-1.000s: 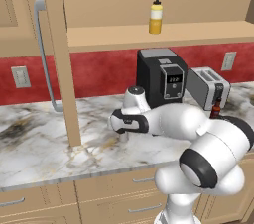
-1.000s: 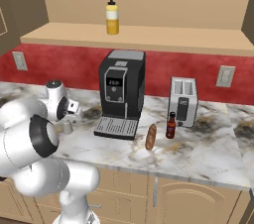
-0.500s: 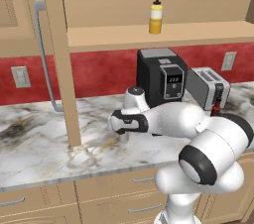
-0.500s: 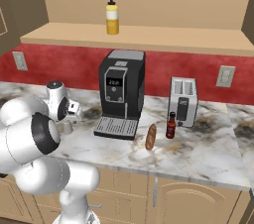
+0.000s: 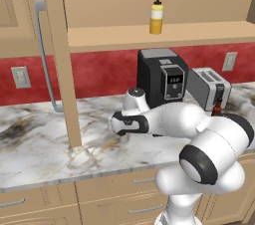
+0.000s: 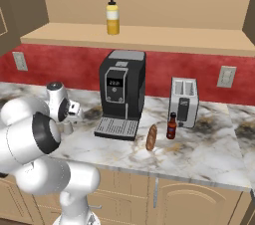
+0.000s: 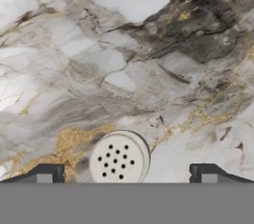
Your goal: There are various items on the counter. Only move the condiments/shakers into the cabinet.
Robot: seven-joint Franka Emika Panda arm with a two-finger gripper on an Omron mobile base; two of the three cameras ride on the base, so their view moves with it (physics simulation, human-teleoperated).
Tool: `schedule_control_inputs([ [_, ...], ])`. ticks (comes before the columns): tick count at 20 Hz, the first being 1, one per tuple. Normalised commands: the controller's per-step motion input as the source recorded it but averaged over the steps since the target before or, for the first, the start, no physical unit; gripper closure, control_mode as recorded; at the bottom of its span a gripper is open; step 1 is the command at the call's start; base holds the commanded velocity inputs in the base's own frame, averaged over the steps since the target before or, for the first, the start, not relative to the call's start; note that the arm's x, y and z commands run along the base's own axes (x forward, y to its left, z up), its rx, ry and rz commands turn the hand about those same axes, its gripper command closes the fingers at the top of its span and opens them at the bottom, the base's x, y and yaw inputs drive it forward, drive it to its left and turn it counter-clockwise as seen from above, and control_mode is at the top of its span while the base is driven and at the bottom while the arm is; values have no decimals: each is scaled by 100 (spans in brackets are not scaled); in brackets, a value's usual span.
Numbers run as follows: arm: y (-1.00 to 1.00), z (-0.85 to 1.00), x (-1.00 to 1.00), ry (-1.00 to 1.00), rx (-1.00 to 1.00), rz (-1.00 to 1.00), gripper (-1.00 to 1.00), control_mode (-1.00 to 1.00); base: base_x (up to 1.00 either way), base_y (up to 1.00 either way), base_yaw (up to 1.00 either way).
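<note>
Seen from above in the hand view, the grey shaker (image 7: 118, 159) with its perforated top stands on the marble counter (image 7: 124, 44). It sits between the two fingertips of my open gripper (image 7: 126, 174), which touch nothing. From the right base the shaker (image 6: 67, 127) is just under my hand, left of the coffee machine. The yellow squeeze bottle (image 5: 156, 16) (image 6: 112, 16) stands upright on the cabinet shelf (image 5: 199, 32). The dark red sauce bottle (image 6: 171, 126) (image 5: 217, 107) stands in front of the toaster. Beside it lies the brown bread loaf.
A black coffee machine (image 6: 121, 94) and a silver toaster (image 6: 184, 102) stand at the back of the counter (image 6: 199, 154). The open cabinet door with its long grey handle (image 5: 42, 55) hangs to the left of my hand (image 5: 127, 122), its edge reaching down close to the counter.
My hand has eased slightly left and down over the shaker. The jaws stay open. The bottles and the bread loaf have not moved.
</note>
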Motion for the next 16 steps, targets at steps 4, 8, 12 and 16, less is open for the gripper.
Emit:
schedule_control_inputs([
  [4,0,-1,5,-6,0,0,-100,-100,0,0,0],
  [8,0,0,2,-5,0,0,-100,-100,0,0,0],
  [12,3,-3,0,-1,0,0,-100,-100,0,0,0],
  [16,3,-13,0,0,0,0,-100,-100,0,0,0],
])
